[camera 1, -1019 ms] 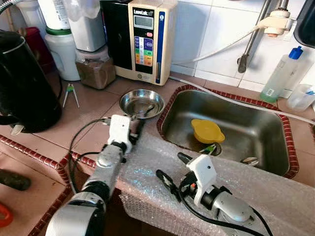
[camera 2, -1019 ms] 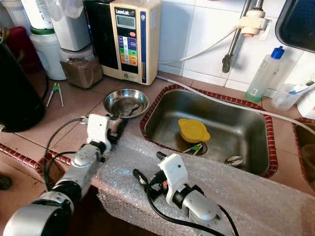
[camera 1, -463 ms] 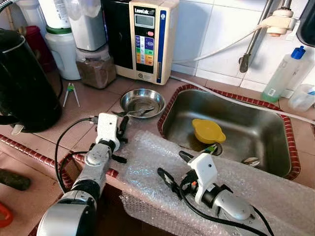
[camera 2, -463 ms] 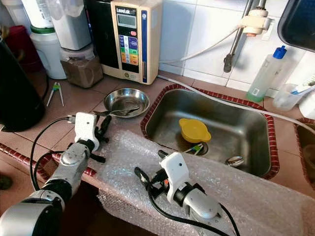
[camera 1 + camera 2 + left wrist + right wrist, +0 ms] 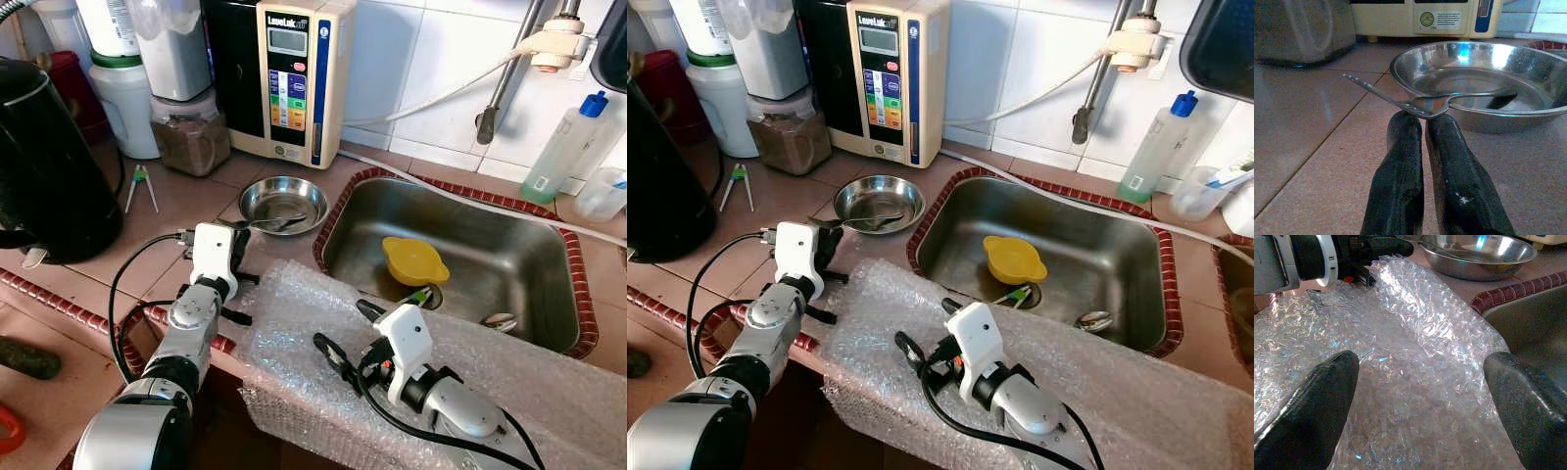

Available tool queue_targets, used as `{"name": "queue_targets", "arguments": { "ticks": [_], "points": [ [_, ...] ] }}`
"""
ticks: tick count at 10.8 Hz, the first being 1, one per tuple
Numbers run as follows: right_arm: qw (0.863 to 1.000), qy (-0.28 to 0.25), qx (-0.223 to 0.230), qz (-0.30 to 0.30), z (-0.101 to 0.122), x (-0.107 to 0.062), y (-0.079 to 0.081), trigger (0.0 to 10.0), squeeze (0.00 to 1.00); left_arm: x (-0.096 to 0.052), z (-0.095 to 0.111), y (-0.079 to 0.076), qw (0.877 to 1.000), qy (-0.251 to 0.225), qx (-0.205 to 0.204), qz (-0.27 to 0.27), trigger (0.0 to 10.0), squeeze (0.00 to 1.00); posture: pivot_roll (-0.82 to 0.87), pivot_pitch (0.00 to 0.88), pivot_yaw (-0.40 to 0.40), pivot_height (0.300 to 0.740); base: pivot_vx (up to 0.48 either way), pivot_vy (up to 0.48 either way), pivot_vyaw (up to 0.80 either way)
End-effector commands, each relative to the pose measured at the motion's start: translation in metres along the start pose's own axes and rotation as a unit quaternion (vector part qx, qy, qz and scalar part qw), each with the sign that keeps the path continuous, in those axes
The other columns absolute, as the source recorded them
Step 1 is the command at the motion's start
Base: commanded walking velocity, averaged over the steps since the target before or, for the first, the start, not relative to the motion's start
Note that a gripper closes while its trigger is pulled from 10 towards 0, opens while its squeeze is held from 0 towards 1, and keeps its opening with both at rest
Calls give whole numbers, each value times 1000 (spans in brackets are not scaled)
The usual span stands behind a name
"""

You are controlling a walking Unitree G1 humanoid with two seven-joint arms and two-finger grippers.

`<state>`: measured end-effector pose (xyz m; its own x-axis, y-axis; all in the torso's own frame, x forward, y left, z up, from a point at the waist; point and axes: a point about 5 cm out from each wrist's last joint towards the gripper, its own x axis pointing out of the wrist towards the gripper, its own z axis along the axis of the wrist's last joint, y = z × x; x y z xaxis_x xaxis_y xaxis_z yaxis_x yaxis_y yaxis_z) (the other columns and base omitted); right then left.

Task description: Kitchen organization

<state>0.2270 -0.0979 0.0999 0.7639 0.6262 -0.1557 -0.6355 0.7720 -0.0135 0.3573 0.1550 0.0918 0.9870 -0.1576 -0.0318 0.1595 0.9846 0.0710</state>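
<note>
Looking down from the left eye view, a brown-tiled desk (image 5: 186,211) edged in red trim runs along a white-tiled wall, with a steel sink (image 5: 490,245) sunk into it and a sheet of bubble wrap (image 5: 323,343) draped over its front edge. A cream water machine (image 5: 291,78), a jar of brown powder (image 5: 189,137), white canisters (image 5: 122,103) and a black kettle (image 5: 49,166) line the back and the robot's left. A yellow cup (image 5: 413,260) lies in the sink, and a soap bottle (image 5: 558,147) stands at its far corner. A shallow steel bowl (image 5: 283,204) sits on the tiles just beside the sink, with a metal fork (image 5: 260,223) propped on its near rim. The left hand (image 5: 238,250) reaches to that fork.

The right eye view shows the right hand (image 5: 926,328) low over the bubble wrap at the desk's front.

In the left wrist view, the left hand's two black fingers (image 5: 1400,166) are pressed together with their tips at the fork's neck; the pictures do not settle whether they grip it or merely touch it. The fork's tined head sticks out over the tiles and its thin handle lies inside the shiny bowl.

In the right wrist view, the right hand's fingers (image 5: 1312,391) are spread wide apart above the crinkled wrap, holding nothing.
</note>
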Motion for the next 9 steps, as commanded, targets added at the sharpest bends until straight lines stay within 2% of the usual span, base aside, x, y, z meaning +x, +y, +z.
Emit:
{"name": "queue_targets", "arguments": {
  "ticks": [1, 4, 5, 6, 7, 9],
  "points": [
    [1000, 1, -4, -9, 0, 0, -4, 10000, 0, 3, 4, 0, 1000, -2, 0, -2, 0, 0, -29, 0, 16, 740, 0, 0, 0],
    [1000, 1, -3, -10, -1, 0, -4, 10000, 0, 3, 5, 6, 1000, -3, -13, 27, 0, 0, -25, 0, 20, 740, 0, 0, 0],
    [1000, 1, -2, -10, -1, 1, -3, 10000, 0, 3, 4, 7, 999, 5, -24, 35, 2510, 0, -23, 0, 23, 740, 0, 0, 0],
    [1000, 0, -2, -11, -1, 1, -3, 10000, 0, 3, 3, 7, 998, 9, -46, 36, 10000, 561, -24, 0, 23, 740, 0, 0, 0],
    [1000, 0, -2, -13, -2, 2, -4, 10000, 0, 4, 3, 6, 998, 7, -60, 35, 10000, 1000, -22, 0, 24, 740, 0, 0, 0],
    [1000, -1, -2, -12, -2, 2, -4, 10000, 0, 4, 2, 7, 996, 11, -75, 42, 10000, 1000, -22, 0, 24, 740, 0, 0, 0]
  ]
}}
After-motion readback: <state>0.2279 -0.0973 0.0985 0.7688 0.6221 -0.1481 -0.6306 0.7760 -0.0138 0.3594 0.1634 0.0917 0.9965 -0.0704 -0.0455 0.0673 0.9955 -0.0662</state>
